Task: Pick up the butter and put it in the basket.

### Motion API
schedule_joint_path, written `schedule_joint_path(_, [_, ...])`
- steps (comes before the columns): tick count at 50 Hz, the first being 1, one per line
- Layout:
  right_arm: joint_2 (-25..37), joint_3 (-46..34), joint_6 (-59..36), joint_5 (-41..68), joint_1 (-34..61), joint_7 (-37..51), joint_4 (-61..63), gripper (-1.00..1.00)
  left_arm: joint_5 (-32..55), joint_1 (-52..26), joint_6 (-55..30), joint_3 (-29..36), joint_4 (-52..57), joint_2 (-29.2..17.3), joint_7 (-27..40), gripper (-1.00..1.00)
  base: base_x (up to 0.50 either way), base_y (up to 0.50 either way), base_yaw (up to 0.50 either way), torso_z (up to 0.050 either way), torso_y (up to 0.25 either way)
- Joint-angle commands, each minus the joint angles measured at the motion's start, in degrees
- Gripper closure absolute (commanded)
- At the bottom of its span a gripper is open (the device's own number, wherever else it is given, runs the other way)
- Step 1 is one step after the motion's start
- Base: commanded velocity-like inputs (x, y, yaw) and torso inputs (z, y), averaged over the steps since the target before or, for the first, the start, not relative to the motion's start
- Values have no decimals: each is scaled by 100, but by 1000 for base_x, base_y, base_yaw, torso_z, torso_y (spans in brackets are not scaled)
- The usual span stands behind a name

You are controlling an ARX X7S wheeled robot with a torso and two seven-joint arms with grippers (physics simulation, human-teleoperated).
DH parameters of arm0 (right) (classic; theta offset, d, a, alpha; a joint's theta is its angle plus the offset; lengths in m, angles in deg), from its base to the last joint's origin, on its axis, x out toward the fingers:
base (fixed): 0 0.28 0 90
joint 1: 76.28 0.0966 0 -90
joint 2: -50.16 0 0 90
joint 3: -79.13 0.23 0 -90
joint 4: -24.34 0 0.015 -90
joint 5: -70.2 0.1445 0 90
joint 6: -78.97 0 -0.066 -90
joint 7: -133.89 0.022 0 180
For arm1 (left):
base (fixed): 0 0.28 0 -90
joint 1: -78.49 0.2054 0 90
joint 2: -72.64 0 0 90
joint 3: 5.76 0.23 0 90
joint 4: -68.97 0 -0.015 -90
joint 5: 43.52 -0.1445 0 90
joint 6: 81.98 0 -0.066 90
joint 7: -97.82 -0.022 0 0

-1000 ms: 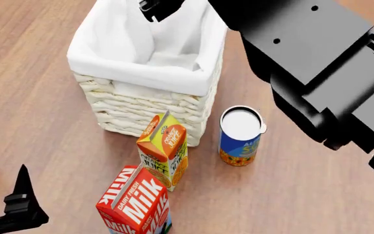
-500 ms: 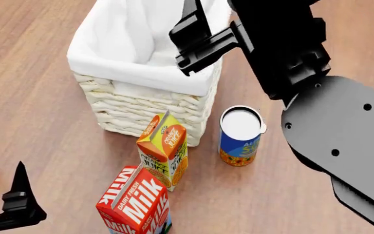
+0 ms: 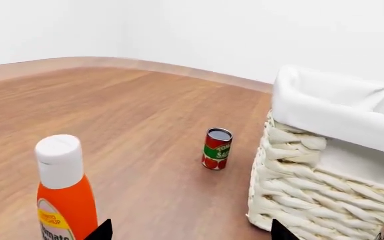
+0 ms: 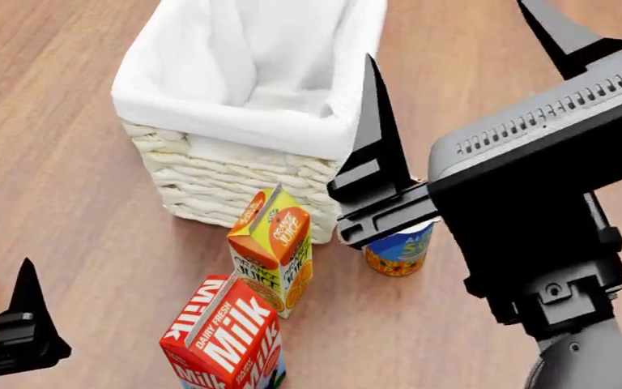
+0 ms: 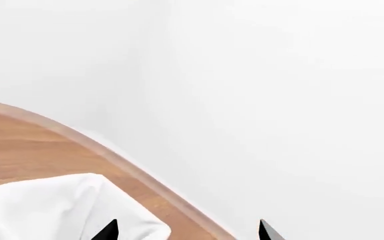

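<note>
The butter is not in any view. The basket (image 4: 236,174), white wicker with a white cloth liner, stands at the top middle of the head view. It also shows in the left wrist view (image 3: 312,185), and its liner shows in the right wrist view (image 5: 38,210). My right gripper (image 4: 449,32) is open and empty. It is raised close to the head camera beside the basket's right side, fingers pointing away. My left gripper (image 3: 190,234) is open and empty, low at the near left. One of its fingers (image 4: 25,312) shows in the head view.
An orange juice carton (image 4: 273,243) stands against the basket's near side, with a red milk carton (image 4: 224,340) nearer. A blue can (image 4: 398,247) is partly behind my right gripper. An orange bottle (image 3: 62,195) and a small red can (image 3: 217,149) stand left of the basket.
My right arm has swung back from over the basket toward the camera. Its open gripper now sits in front of the blue can. My left gripper has risen slightly.
</note>
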State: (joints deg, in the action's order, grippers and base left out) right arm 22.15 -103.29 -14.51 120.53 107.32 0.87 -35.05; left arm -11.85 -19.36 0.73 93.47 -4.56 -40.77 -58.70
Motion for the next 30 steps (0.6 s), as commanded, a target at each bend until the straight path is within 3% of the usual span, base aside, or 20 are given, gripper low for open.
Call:
schedule_joint_path(1, [433,-272,-822,-429,-113,1021,1201,-100,86,22,172,-52,79,-25,-127,-100,0,0,0,0,0])
schedule_joint_path(9, [571,-506,-540,-888,-638,1496,1480,-100,237,72,143,-147,312,-116,-102,-100,0,0,0,0,0])
schedule_joint_path(30, [907,-967,-1468,-1575,-1201,2941,2835,-100,491,327,152,-391,964,-356,15,-100,0,0,0,0,0])
